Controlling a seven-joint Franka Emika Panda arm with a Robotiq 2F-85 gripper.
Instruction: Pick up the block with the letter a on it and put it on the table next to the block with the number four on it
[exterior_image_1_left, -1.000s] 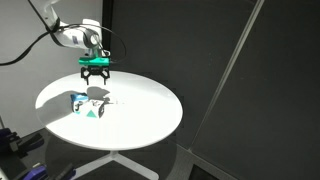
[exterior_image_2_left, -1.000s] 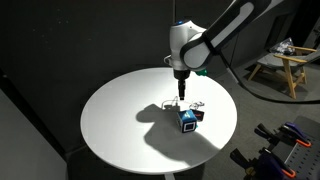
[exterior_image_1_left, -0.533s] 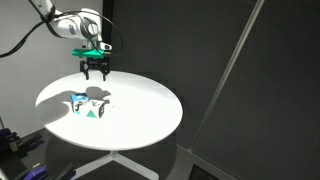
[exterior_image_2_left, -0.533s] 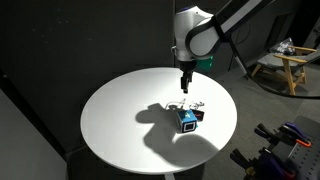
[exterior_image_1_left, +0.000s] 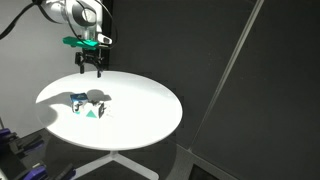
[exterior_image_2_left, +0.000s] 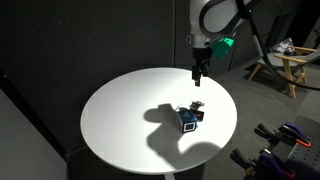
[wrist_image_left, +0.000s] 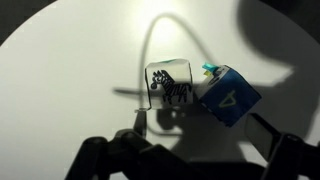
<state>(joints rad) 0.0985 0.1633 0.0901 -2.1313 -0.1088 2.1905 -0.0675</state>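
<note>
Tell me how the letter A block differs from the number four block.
The four block shows a dark blue face with a white mark; the letter A block shows a white face with a dark picture. In the wrist view the four block sits cornerwise, the letter A block square. Both are similar-sized cubes, side by side on the table.

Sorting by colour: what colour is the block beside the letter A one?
Blue block, clearest in the wrist view.
</note>
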